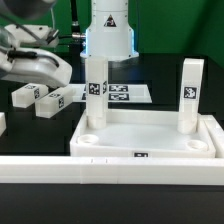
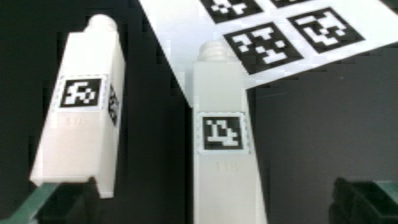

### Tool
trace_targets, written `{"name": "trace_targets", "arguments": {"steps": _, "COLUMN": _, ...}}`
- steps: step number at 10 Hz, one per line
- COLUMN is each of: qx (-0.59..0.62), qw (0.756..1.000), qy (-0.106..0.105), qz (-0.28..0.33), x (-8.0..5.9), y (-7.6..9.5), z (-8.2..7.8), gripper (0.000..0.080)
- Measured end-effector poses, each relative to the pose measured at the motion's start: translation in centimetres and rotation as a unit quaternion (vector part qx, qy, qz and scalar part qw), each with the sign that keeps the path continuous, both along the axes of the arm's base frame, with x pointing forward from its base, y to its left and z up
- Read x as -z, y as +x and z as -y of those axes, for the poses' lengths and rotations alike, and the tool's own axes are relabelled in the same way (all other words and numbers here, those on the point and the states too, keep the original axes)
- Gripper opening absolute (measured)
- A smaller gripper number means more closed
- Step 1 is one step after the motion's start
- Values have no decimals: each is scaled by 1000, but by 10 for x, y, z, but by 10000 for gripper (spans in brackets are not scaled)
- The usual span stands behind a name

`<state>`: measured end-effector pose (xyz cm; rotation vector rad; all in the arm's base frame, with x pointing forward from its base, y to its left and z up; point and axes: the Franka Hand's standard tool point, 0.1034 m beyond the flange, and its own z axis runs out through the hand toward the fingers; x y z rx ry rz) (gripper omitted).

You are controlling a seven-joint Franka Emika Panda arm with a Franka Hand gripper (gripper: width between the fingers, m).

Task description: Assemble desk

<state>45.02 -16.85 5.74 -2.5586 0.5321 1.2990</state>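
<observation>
The white rimmed tabletop (image 1: pixel 145 135) lies in the middle of the exterior view. One leg (image 1: pixel 94 95) stands upright at its back left corner and another (image 1: pixel 190 95) at its back right corner. Two loose legs (image 1: pixel 27 93) (image 1: pixel 55 100) lie on the black table at the exterior view's left. My gripper (image 1: pixel 45 80) hovers over them. In the wrist view my gripper (image 2: pixel 214 205) is open, and its dark fingertips (image 2: pixel 365 200) straddle the tagged leg (image 2: pixel 217 130) with a gap on each side. The other loose leg (image 2: pixel 80 110) lies beside it.
The marker board (image 1: pixel 120 93) lies behind the tabletop and shows in the wrist view (image 2: pixel 267 35) past the leg's peg end. The arm's white base (image 1: pixel 108 30) stands at the back. A long white border bar (image 1: pixel 110 170) runs along the front.
</observation>
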Motion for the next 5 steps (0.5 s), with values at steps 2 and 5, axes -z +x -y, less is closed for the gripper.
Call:
{"name": "trace_targets", "arguments": {"steps": 2, "qx": 1, "qw": 1000, "qy": -1, "qz": 2, "x": 0, "y": 0, "z": 1, "gripper": 649}}
{"name": "trace_targets", "arguments": {"steps": 5, "qx": -6, "qw": 1000, "qy": 1, "qz": 10, "x": 8, "y": 3, "z": -7, "gripper": 649}}
